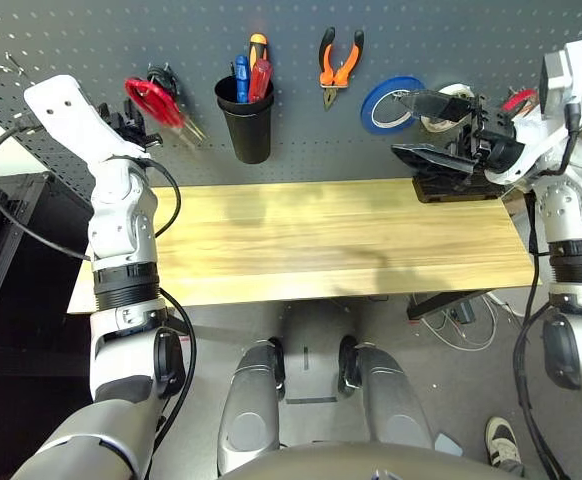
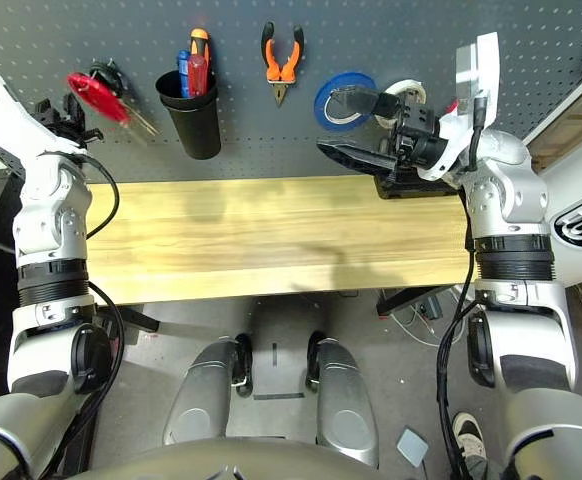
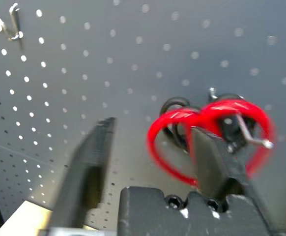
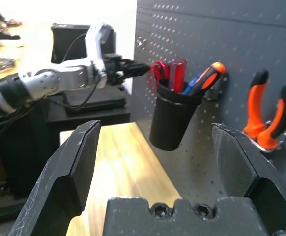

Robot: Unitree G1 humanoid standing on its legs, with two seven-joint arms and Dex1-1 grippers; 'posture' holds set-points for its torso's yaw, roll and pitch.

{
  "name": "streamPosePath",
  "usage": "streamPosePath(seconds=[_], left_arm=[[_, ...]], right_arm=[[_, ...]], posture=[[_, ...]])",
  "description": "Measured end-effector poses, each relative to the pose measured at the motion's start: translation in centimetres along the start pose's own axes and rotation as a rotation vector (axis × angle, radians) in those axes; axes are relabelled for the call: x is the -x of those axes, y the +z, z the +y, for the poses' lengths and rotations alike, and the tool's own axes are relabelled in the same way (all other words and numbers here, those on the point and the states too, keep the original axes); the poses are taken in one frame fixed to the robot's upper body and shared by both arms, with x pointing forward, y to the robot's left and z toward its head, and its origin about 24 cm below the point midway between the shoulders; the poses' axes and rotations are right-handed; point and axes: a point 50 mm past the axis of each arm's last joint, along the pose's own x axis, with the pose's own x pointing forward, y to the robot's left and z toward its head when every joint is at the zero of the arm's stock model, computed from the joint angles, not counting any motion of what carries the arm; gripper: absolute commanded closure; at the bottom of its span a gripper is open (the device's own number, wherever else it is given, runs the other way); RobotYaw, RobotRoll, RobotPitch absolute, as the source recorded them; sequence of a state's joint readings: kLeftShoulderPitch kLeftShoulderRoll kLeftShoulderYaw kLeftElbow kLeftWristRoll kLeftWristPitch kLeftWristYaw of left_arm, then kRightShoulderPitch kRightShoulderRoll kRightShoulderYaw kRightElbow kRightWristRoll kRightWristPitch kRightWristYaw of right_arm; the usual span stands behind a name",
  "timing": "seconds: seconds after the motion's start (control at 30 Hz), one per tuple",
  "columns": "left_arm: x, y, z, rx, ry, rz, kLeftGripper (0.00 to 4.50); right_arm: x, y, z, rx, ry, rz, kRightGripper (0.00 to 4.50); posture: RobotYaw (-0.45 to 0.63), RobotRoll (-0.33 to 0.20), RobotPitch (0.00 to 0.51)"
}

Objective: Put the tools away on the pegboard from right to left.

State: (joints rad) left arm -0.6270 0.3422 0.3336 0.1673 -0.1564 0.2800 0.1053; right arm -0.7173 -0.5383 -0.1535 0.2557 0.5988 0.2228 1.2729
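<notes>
Red scissors (image 3: 209, 132) hung by their finger loops on a metal hook (image 3: 251, 137) at the left end of the pegboard (image 1: 291, 130), blades slanting down toward the black cup (image 1: 246, 120); black scissors (image 1: 161, 78) sat on the same hook behind them. The left gripper (image 3: 150, 162) had its jaws spread, one finger (image 3: 91, 162) well clear to the side, the other lying across the red loops; contact could not be told. Reading: the loops had been slipped over the hook so the tool hangs by its own weight, and the spread jaws suggest a release. Beyond, the cup held the red screwdriver (image 1: 262, 78) with other handles, upright so it cannot roll. The pliers (image 1: 340, 65) straddled a hook by their orange handles, nose down. Blue tape (image 1: 389, 104) and white tape (image 1: 443, 108) hung further right, partly behind the right gripper (image 1: 436, 130), whose jaws stood wide and empty, pointing along the board above the wooden table (image 1: 321, 240). A red sliver (image 1: 518, 99) beside that arm may be the red tape ring. Task looked near finished.
</notes>
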Motion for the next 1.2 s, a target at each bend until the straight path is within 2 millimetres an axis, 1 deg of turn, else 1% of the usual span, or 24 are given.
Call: streamPosePath(seconds=[0.03, 0.17, 0.27, 0.37, 0.47, 0.6, 0.77, 0.93, 1.13, 1.2], left_arm=[[0.2, -0.2, 0.2, -0.009, -0.005, 0.006, 0.04], [1.3, -0.6, 1.0, -0.047, -0.011, 0.023, 0.04], [2.9, -1.7, 2.5, -0.116, -0.021, 0.056, 0.04], [3.9, -2.7, 3.1, -0.139, -0.055, 0.094, 0.04], [4.4, -3.1, 3.0, -0.146, -0.108, 0.105, 0.04], [5.0, -3.8, 2.2, -0.153, -0.198, 0.113, 0.04], [5.7, -5.1, 1.2, -0.132, -0.292, 0.096, 0.04], [6.1, -6.8, 1.4, -0.112, -0.313, 0.107, 0.04], [6.5, -7.7, 1.5, -0.099, -0.321, 0.086, 0.04], [6.6, -8.0, 1.7, -0.1, -0.315, 0.081, 0.04]], right_arm=[[0.1, 0.1, 0.0, 0.0, -0.009, -0.006, 0.0], [0.4, 0.0, -0.1, -0.008, -0.035, -0.011, 0.0], [1.1, -1.0, 0.0, -0.014, -0.077, 0.018, 0.0], [1.9, -2.2, -0.3, -0.026, -0.148, 0.051, 0.0], [2.1, -2.9, -0.6, -0.02, -0.214, 0.061, 0.0], [2.7, -3.9, -0.9, -0.006, -0.31, 0.091, 0.0], [4.0, -6.2, -1.1, -0.015, -0.472, 0.2, 0.0], [5.5, -8.2, -1.3, -0.014, -0.613, 0.292, 0.0], [6.4, -10.3, -1.8, 0.004, -0.817, 0.351, 0.0], [6.6, -10.9, -1.8, 0.005, -0.868, 0.362, 0.0]], posture=[[-0.02, 0.0, 0.128], [0.0, 0.0, 0.129], [0.0, 0.0, 0.131], [0.0, 0.0, 0.131], [0.0, 0.0, 0.13], [-0.01, 0.0, 0.127], [-0.01, 0.0, 0.124], [-0.01, 0.0, 0.124], [-0.01, 0.0, 0.119], [0.0, 0.0, 0.109]])
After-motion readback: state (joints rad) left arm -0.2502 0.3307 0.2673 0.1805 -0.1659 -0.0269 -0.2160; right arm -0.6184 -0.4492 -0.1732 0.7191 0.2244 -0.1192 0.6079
